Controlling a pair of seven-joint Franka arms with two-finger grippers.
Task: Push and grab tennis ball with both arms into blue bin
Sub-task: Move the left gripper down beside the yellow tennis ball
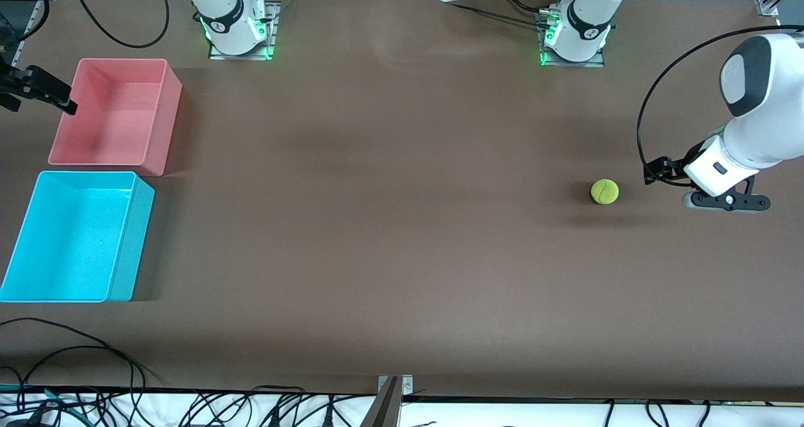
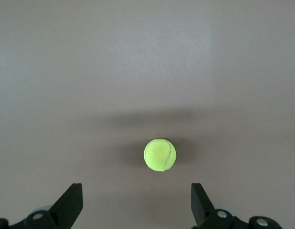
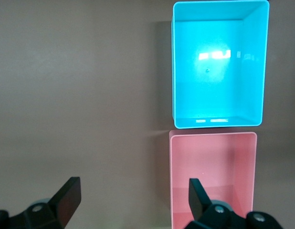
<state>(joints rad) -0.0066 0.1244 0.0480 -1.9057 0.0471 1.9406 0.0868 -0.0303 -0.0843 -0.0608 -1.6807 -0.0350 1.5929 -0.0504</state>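
at the left edge of the front view, upper part, the right gripper [image 1: 38, 91] waits with its fingers spread apart and nothing between them, beside the pink bin [image 1: 160, 122] at the right arm's end of the table. just below it in the frame, nearer the front camera, the blue bin [image 1: 129, 235] stands open and empty, touching or almost touching the pink one (the right wrist view shows them end to end). a wide stretch of bare brown table [image 1: 389, 226] fills the middle of the frame. at centre right lies the tennis ball [image 1: 604, 191], alone on the surface, well apart from both bins. at the right edge, at about the ball's height in the frame, the left gripper [image 1: 659, 172] hovers well above the table near the ball, its fingers wide apart and not touching it; the left wrist view shows the ball lined up ahead of the gap between them. the step in hand looks like the approach before the first push. the next move likely calls for the left arm to meet the ball squarely and send it across the table toward the waiting right gripper, gently enough that it does not veer off line.
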